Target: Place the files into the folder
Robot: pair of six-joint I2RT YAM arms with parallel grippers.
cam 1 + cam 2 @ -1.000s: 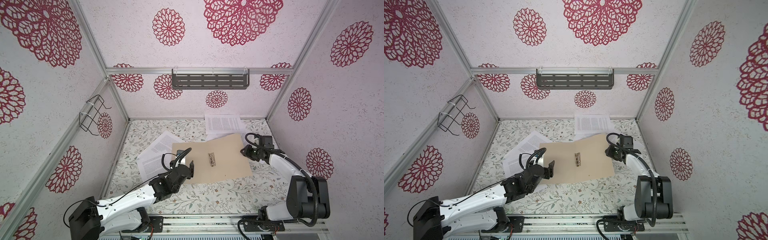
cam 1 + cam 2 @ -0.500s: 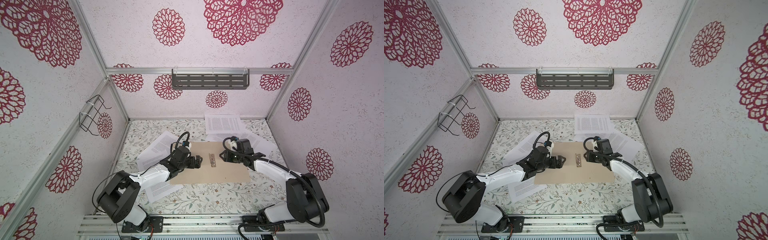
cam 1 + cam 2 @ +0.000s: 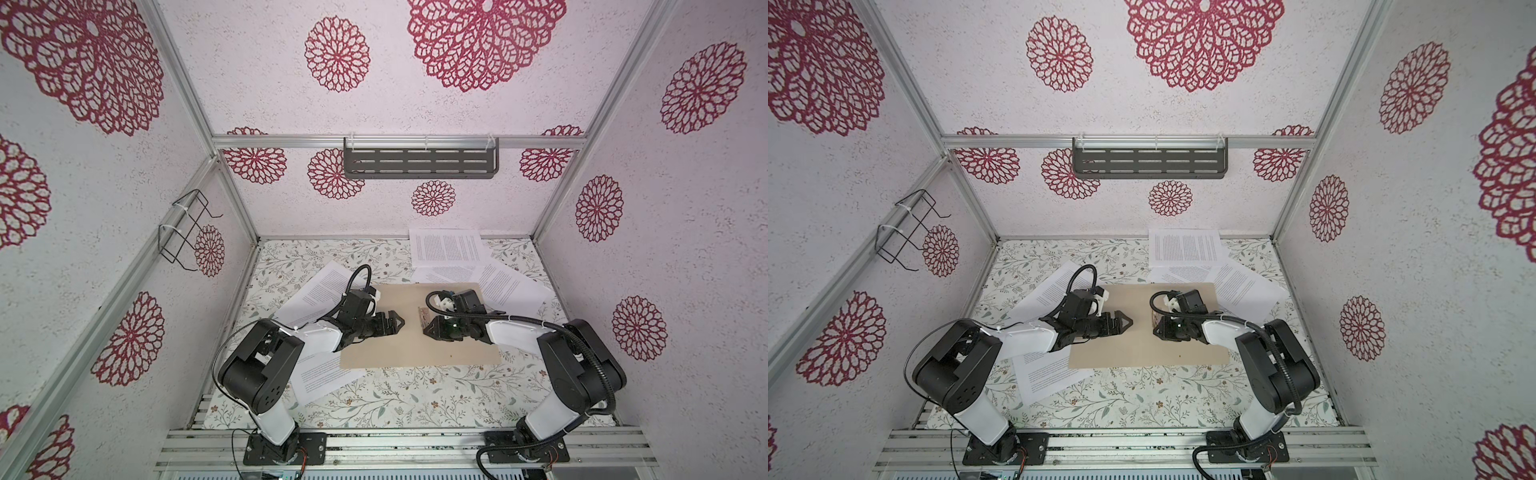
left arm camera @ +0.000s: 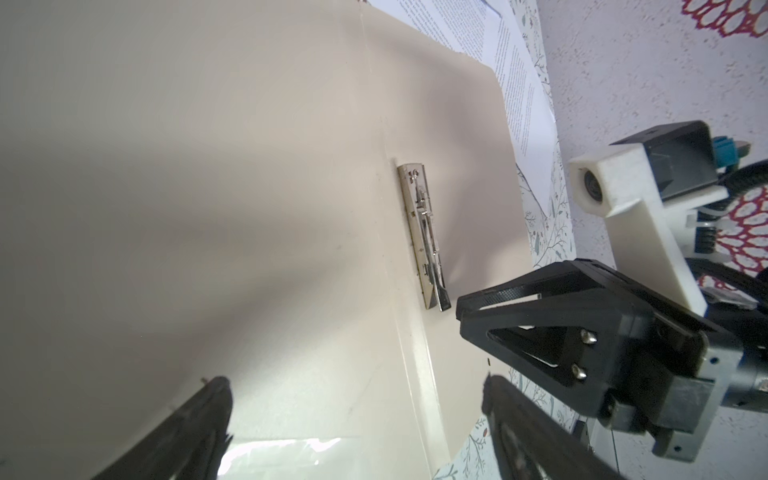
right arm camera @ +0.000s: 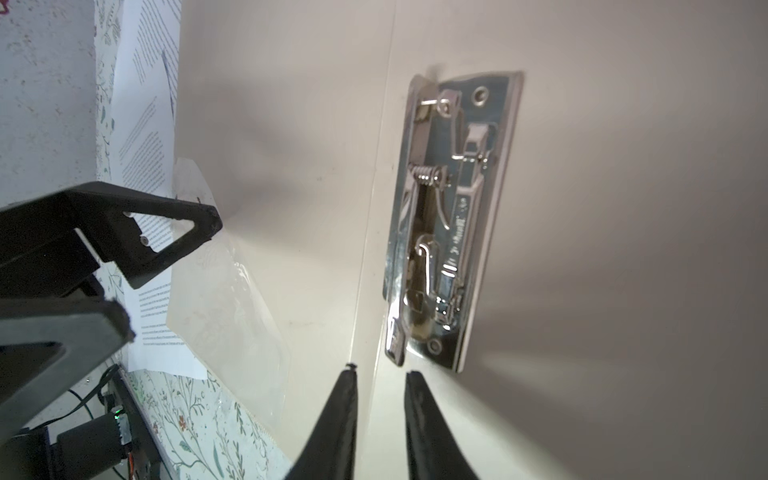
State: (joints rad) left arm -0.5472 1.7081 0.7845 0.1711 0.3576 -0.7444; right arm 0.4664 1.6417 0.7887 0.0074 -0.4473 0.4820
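The beige folder (image 3: 415,351) (image 3: 1142,353) lies open and flat in the middle of the table. Its metal clip (image 3: 423,318) (image 4: 424,237) (image 5: 449,216) sits by the spine crease. My left gripper (image 3: 395,324) (image 3: 1127,322) (image 4: 355,386) hovers open and wide over the folder's left half, holding nothing. From the right, my right gripper (image 3: 426,330) (image 3: 1156,331) (image 5: 381,372) points at the near end of the clip. Its jaws stand a narrow gap apart with nothing between them. The files, white printed sheets, lie loose around the folder: at the back (image 3: 446,247), right (image 3: 511,286), left (image 3: 320,295) and front left (image 3: 328,374).
A grey slotted shelf (image 3: 419,163) hangs on the back wall and a black wire rack (image 3: 187,232) on the left wall. A clear plastic pocket (image 5: 224,299) lies on the folder's left half. Some sheets are tucked partly under the folder's edges.
Both arms swung in over the folder and now face each other across the clip. The folder's raised right half came down flat. The left jaws opened wider and the right jaws narrowed.
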